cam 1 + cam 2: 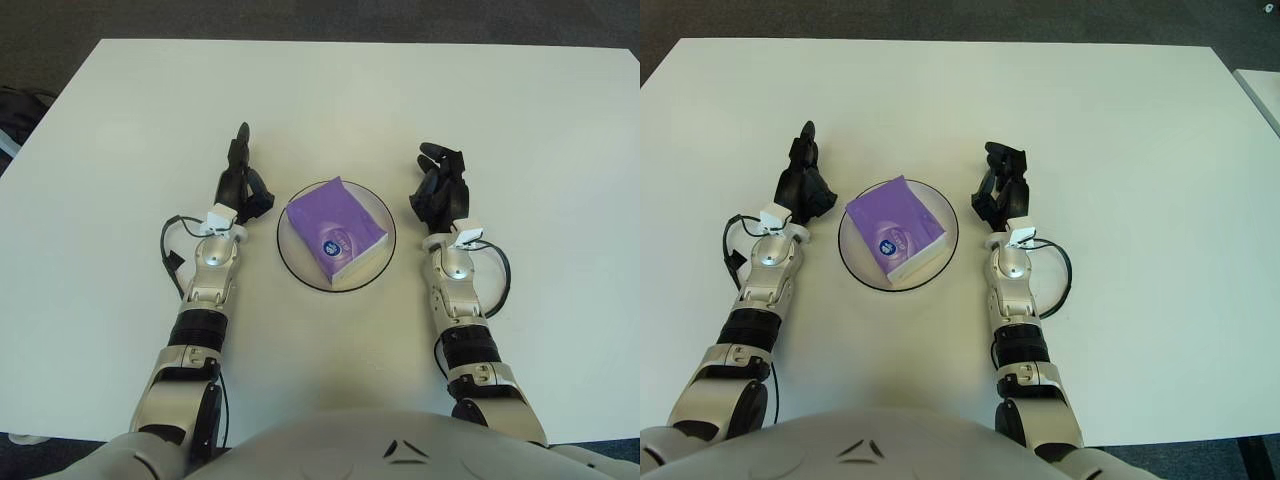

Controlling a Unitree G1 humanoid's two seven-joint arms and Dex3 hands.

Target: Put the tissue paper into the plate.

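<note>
The purple tissue pack (336, 231) lies inside the plate (290, 262) on the white worktop (330, 100). The left robot hand (243, 182) and right robot hand (440, 187) flank the plate, fingers relaxed, holding nothing.

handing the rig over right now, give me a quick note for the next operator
Left hand: open, holding nothing, just left of the plate.
Right hand: holding nothing, fingers loosely curled, just right of the plate.
Tissue pack: purple, lying inside the plate, near the middle of the white table.
Done: tissue is in the plate, both hands clear of it.
Left: nothing visible on the task; probably only pulling the arms back.
</note>
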